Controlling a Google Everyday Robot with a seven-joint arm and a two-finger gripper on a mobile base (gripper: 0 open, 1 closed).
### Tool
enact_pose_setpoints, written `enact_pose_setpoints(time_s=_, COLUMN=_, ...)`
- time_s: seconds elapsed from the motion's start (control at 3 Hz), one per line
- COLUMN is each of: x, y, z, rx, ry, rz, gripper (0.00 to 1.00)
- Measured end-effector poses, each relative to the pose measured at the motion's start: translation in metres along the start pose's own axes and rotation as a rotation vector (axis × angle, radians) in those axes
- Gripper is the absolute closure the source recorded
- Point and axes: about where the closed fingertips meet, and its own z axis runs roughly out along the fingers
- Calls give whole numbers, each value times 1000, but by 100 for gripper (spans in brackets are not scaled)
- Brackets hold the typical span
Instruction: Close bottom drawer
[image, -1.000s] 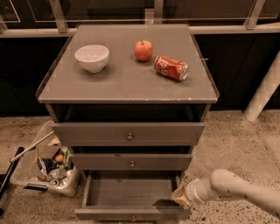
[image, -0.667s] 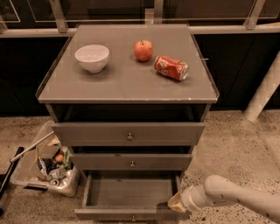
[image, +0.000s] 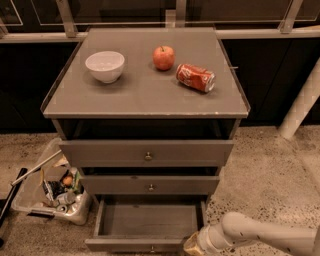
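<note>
The gripper (image: 192, 246) sits at the bottom edge of the frame, right of centre, and is cut off there, while its arm (image: 270, 236) runs out at the lower right corner. The bottom drawer (image: 150, 220) has its front and knob (image: 152, 248) clipped by the same edge. At lower left, the bin (image: 25, 202) holds a jumble too small to identify, and lettering on the can (image: 195, 77) is blurred.

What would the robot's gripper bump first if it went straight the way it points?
Probably the right front corner of the open bottom drawer; the gripper sits low beside it, pointing left.
</note>
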Motion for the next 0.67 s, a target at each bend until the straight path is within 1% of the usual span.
enact_pose_setpoints(time_s=0.33, x=6, y=6, z=27, rx=-26, ry=-22, rz=-13, gripper=100)
enact_pose_setpoints(time_s=0.67, x=14, y=6, z=51, rx=-37, ry=-43, rz=-12, gripper=100)
